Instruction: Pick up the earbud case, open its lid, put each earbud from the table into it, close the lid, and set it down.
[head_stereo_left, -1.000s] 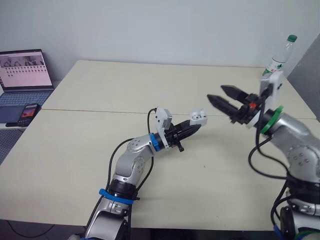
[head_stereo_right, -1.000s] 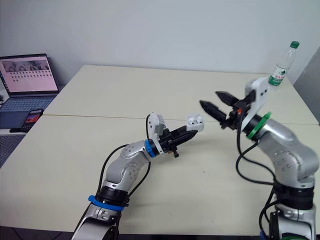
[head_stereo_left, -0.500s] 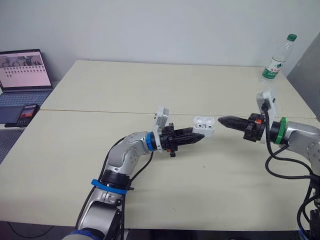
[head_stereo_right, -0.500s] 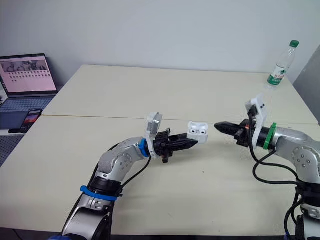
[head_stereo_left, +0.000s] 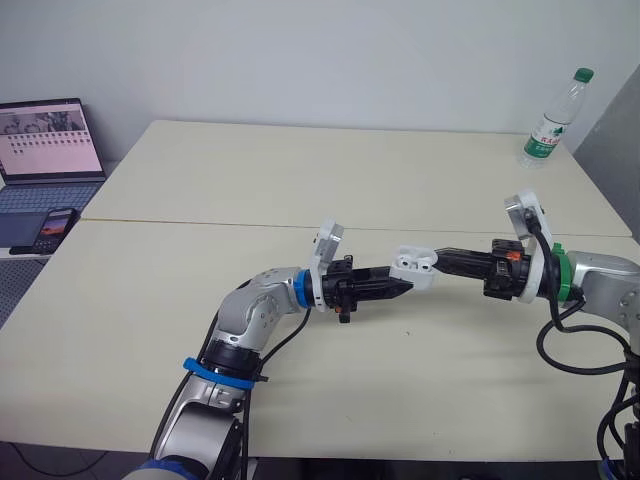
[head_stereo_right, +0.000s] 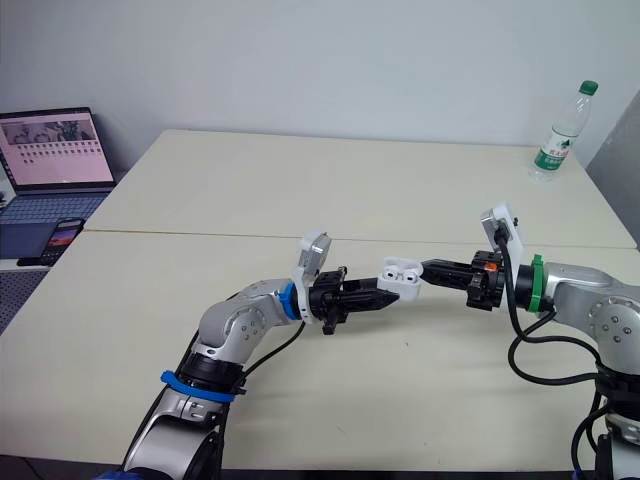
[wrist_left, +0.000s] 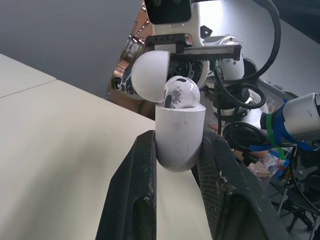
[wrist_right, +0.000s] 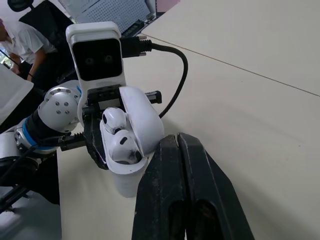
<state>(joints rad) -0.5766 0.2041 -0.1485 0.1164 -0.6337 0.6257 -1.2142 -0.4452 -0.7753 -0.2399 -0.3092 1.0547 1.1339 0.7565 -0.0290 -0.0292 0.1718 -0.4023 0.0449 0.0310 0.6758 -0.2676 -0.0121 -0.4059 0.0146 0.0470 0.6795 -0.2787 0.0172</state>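
Note:
My left gripper (head_stereo_left: 398, 286) is shut on the lower body of the white earbud case (head_stereo_left: 413, 266), holding it above the table (head_stereo_left: 300, 180). Its black fingers (wrist_left: 145, 165) clamp the case body (wrist_left: 177, 135) from both sides. The lid (wrist_right: 142, 120) stands open, and two white earbuds (wrist_right: 120, 135) sit inside. My right gripper (head_stereo_left: 441, 259) is shut and reaches in from the right. Its fingertips (wrist_right: 175, 142) lie against the outside of the open lid.
A water bottle (head_stereo_left: 548, 122) stands at the table's far right corner. An open laptop (head_stereo_left: 50, 140) and a phone (head_stereo_left: 55, 225) lie on a side table to the left. A person (wrist_right: 25, 45) sits beyond the table in the right wrist view.
My right gripper has shut, come down and moved toward me until its tips meet the case's lid. My left gripper has carried the case a little to the right.

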